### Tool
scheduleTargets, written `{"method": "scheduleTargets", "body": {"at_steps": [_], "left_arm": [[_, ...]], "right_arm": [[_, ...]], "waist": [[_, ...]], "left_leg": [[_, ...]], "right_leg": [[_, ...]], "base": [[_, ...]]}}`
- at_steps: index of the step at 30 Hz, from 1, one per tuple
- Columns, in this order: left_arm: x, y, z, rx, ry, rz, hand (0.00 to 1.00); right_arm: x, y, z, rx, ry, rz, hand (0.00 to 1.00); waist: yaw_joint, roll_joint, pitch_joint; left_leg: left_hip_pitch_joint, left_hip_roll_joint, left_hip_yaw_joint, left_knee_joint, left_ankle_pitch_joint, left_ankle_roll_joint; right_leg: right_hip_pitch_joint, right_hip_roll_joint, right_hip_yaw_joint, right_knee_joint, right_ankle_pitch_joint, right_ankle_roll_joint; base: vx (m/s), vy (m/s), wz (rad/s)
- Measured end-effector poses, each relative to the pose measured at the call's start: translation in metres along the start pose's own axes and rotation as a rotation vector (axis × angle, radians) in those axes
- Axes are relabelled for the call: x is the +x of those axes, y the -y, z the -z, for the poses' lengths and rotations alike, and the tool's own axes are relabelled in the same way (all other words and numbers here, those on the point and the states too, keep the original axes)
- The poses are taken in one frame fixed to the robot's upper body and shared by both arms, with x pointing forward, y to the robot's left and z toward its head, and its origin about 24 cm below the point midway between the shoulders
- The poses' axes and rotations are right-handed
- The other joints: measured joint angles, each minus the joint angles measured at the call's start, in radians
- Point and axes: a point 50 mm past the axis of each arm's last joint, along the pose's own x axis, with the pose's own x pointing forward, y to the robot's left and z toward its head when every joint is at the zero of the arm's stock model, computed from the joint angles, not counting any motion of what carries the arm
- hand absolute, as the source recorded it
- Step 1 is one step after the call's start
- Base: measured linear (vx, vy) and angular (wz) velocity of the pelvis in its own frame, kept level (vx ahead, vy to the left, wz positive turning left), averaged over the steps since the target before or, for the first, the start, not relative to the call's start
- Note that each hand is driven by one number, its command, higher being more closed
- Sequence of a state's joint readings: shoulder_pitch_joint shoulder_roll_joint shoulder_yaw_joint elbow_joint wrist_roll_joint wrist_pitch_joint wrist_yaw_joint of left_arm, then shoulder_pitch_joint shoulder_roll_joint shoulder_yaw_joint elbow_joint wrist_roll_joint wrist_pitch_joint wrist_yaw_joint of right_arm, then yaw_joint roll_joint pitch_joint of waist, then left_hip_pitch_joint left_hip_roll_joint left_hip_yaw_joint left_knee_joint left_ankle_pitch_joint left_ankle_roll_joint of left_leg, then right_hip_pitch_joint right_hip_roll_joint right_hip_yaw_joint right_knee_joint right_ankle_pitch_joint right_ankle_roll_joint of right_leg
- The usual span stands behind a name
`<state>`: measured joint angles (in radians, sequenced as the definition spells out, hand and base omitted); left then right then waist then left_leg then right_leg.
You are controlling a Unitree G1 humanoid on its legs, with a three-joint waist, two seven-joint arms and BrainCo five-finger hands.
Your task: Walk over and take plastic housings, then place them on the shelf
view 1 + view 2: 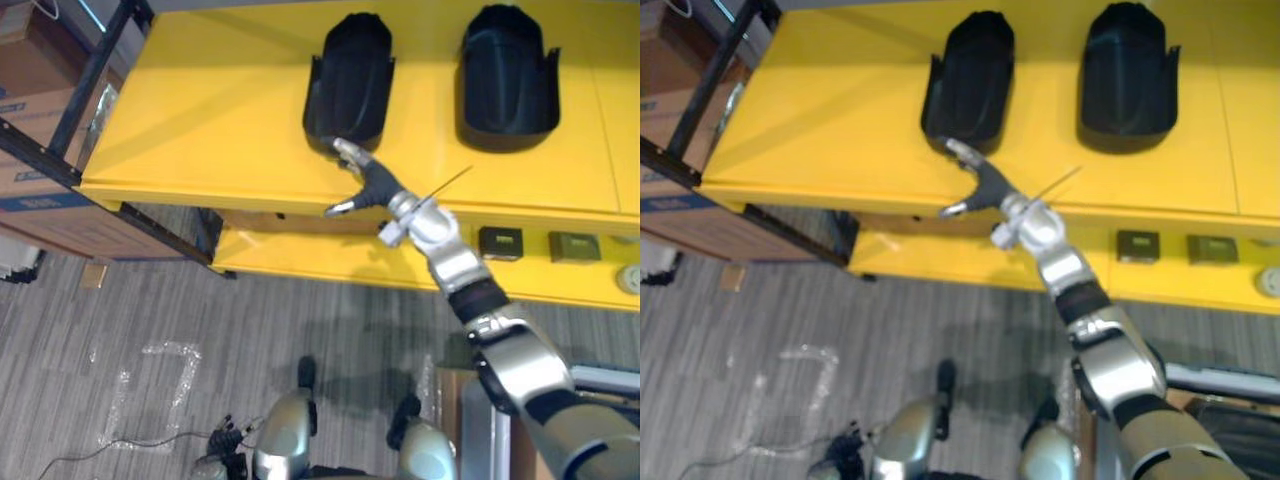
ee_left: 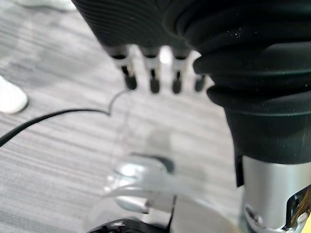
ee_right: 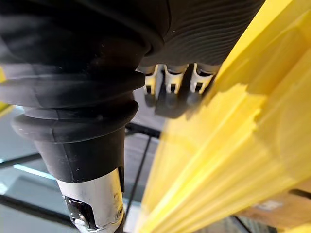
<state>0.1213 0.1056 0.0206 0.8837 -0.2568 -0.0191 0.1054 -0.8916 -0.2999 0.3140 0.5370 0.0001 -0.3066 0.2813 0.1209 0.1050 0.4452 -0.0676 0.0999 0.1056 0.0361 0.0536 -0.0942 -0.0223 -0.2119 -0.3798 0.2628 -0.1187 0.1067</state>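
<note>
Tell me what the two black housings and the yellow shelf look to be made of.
Left housing and right housing: probably moulded plastic, matte black, judging by smooth curved walls, thin rims and only a faint sheen.
Shelf: smooth yellow top with soft glare, perhaps painted metal or laminate; the look leaves that open.

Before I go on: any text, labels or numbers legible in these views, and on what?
None can be read.
Cardboard boxes: blue print, too blurred.
Small dark parts on the lower shelf: pale markings, too small.
Black housings and top shelf: no marking visible.
</note>
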Motion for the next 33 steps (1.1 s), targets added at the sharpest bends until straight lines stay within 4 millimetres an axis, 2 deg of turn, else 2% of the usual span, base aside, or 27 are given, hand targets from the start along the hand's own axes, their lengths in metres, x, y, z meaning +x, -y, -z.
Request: {"method": "scheduleTargets", "body": {"at_steps": [2, 4, 6, 8, 10, 12, 13, 15, 16, 17, 18, 20, 21, 23, 24, 25, 27, 29, 30, 33], "left_arm": [[-0.001, -0.004, 0.004, -0.006, -0.013, -0.012, 0.0], [-0.003, -0.01, 0.013, -0.016, -0.044, -0.037, 0.0], [-0.004, -0.021, 0.02, -0.025, -0.073, -0.079, 0.0], [-0.005, -0.03, 0.02, 0.002, -0.074, -0.12, 0.0], [-0.005, -0.034, 0.021, 0.025, -0.079, -0.144, 0.0], [-0.005, -0.04, 0.024, 0.037, -0.102, -0.168, 0.0], [-0.006, -0.04, 0.025, 0.038, -0.11, -0.176, 0.0], [-0.007, -0.042, 0.029, 0.021, -0.123, -0.204, 0.0], [-0.007, -0.043, 0.03, 0.019, -0.125, -0.208, 0.0], [-0.007, -0.042, 0.031, 0.013, -0.133, -0.212, 0.0], [-0.007, -0.042, 0.032, 0.009, -0.137, -0.213, 0.0], [-0.007, -0.034, 0.035, 0.004, -0.151, -0.197, 0.0], [-0.007, -0.032, 0.036, 0.004, -0.156, -0.192, 0.0], [-0.008, -0.024, 0.043, 0.042, -0.193, -0.157, 0.0], [-0.008, -0.022, 0.045, 0.053, -0.203, -0.145, 0.0], [-0.008, -0.021, 0.046, 0.073, -0.206, -0.138, 0.0], [-0.009, -0.02, 0.046, 0.127, -0.203, -0.125, 0.0], [-0.008, -0.021, 0.046, 0.146, -0.2, -0.122, 0.0], [-0.008, -0.02, 0.044, 0.149, -0.196, -0.119, 0.0], [-0.005, -0.017, 0.039, 0.205, -0.184, -0.097, 0.0]], "right_arm": [[-0.009, -0.011, -0.023, 0.081, 0.138, -0.051, 0.0], [-0.025, -0.021, -0.042, 0.184, 0.236, -0.086, 0.0], [-0.048, -0.012, -0.047, 0.287, 0.27, -0.003, 0.0], [-0.079, 0.013, -0.044, 0.344, 0.28, 0.194, 0.0], [-0.105, 0.034, -0.043, 0.305, 0.271, 0.38, 0.0], [-0.157, 0.058, -0.036, 0.142, 0.18, 0.704, 0.0], [-0.171, 0.061, -0.033, 0.109, 0.147, 0.781, 0.0], [-0.227, 0.064, -0.018, 0.01, -0.017, 1.067, 0.0], [-0.24, 0.061, -0.014, -0.006, -0.058, 1.131, 0.0], [-0.264, 0.055, -0.007, -0.017, -0.134, 1.251, 0.0], [-0.275, 0.051, -0.003, -0.022, -0.177, 1.31, 0.0], [-0.324, 0.026, 0.02, -0.029, -0.418, 1.503, 0.0], [-0.336, 0.018, 0.027, -0.017, -0.489, 1.543, 0.0], [-0.377, -0.028, 0.052, 0.06, -0.775, 1.641, 0.0], [-0.39, -0.047, 0.058, 0.084, -0.878, 1.661, 0.0], [-0.399, -0.06, 0.062, 0.099, -0.948, 1.669, 0.0], [-0.422, -0.106, 0.073, 0.158, -1.199, 1.664, 0.0], [-0.433, -0.131, 0.078, 0.22, -1.318, 1.684, 0.0], [-0.438, -0.142, 0.078, 0.25, -1.367, 1.706, 0.0], [-0.45, -0.156, 0.075, 0.245, -1.459, 1.7, 0.0]], "waist": [[-0.006, -0.015, -0.014], [-0.023, -0.053, -0.065], [-0.053, -0.101, -0.115], [-0.076, -0.143, -0.149], [-0.093, -0.157, -0.182], [-0.131, -0.172, -0.207], [-0.139, -0.171, -0.215], [-0.174, -0.168, -0.243], [-0.188, -0.167, -0.254], [-0.208, -0.16, -0.266], [-0.222, -0.156, -0.268], [-0.272, -0.13, -0.283], [-0.277, -0.124, -0.283], [-0.301, -0.105, -0.291], [-0.304, -0.102, -0.292], [-0.306, -0.098, -0.295], [-0.31, -0.092, -0.299], [-0.313, -0.092, -0.299], [-0.314, -0.095, -0.301], [-0.315, -0.096, -0.301]], "left_leg": [[0.042, 0.006, 0.02, -0.033, 0.001, -0.002], [0.065, 0.013, 0.049, -0.066, 0.003, -0.005], [0.097, 0.015, 0.076, -0.088, 0.003, -0.006], [0.145, 0.015, 0.126, -0.102, 0.0, -0.009], [0.161, 0.023, 0.161, -0.106, -0.008, -0.019], [0.201, 0.032, 0.213, -0.114, -0.016, -0.025], [0.21, 0.036, 0.228, -0.114, -0.022, -0.028], [0.229, 0.045, 0.278, -0.115, -0.044, -0.038], [0.227, 0.046, 0.292, -0.116, -0.049, -0.041], [0.227, 0.047, 0.317, -0.116, -0.053, -0.044], [0.227, 0.048, 0.325, -0.117, -0.055, -0.045], [0.241, 0.051, 0.375, -0.121, -0.058, -0.048], [0.249, 0.054, 0.389, -0.117, -0.058, -0.048], [0.281, 0.063, 0.439, -0.117, -0.064, -0.056], [0.295, 0.067, 0.458, -0.117, -0.067, -0.061], [0.301, 0.069, 0.47, -0.117, -0.07, -0.065], [0.325, 0.071, 0.512, -0.117, -0.075, -0.071], [0.33, 0.072, 0.539, -0.118, -0.085, -0.078], [0.329, 0.07, 0.549, -0.12, -0.088, -0.081], [0.327, 0.068, 0.56, -0.122, -0.091, -0.078]], "right_leg": [[0.033, 0.015, 0.012, -0.043, 0.011, 0.004], [0.042, 0.028, 0.028, -0.082, 0.021, 0.007], [0.066, 0.039, 0.05, -0.119, 0.03, 0.008], [0.097, 0.048, 0.088, -0.154, 0.045, 0.009], [0.099, 0.058, 0.124, -0.174, 0.065, 0.0], [0.114, 0.071, 0.186, -0.198, 0.09, -0.001], [0.113, 0.075, 0.201, -0.2, 0.093, 0.0], [0.105, 0.089, 0.257, -0.22, 0.099, 0.007], [0.095, 0.091, 0.27, -0.224, 0.099, 0.007], [0.084, 0.092, 0.298, -0.232, 0.1, 0.008], [0.079, 0.093, 0.309, -0.235, 0.1, 0.009], [0.058, 0.108, 0.355, -0.237, 0.111, 0.005], [0.057, 0.113, 0.367, -0.237, 0.113, 0.004], [0.057, 0.131, 0.414, -0.23, 0.117, 0.001], [0.056, 0.138, 0.431, -0.226, 0.117, 0.001], [0.054, 0.141, 0.44, -0.224, 0.118, 0.0], [0.045, 0.152, 0.478, -0.222, 0.12, 0.0], [0.035, 0.158, 0.495, -0.229, 0.117, 0.0], [0.027, 0.156, 0.495, -0.232, 0.122, -0.001], [0.024, 0.152, 0.491, -0.245, 0.136, -0.001]], "base": [[0.1, -0.031, -0.24], [0.14, -0.032, -0.33], [0.16, -0.029, -0.36], [0.13, -0.007, -0.49], [0.08, 0.023, -0.53], [0.06, 0.042, -0.6], [0.03, 0.029, -0.64], [0.0, -0.004, -0.7], [-0.04, -0.022, -0.67], [-0.02, -0.005, -0.53], [-0.08, -0.017, -0.61], [-0.07, -0.018, -0.59], [-0.03, -0.018, -0.69], [-0.05, -0.027, -0.71], [-0.06, -0.024, -0.54], [-0.06, -0.017, -0.53], [-0.09, -0.017, -0.51], [-0.11, -0.027, -0.39], [-0.09, -0.016, -0.34], [-0.04, -0.012, -0.16]]}}
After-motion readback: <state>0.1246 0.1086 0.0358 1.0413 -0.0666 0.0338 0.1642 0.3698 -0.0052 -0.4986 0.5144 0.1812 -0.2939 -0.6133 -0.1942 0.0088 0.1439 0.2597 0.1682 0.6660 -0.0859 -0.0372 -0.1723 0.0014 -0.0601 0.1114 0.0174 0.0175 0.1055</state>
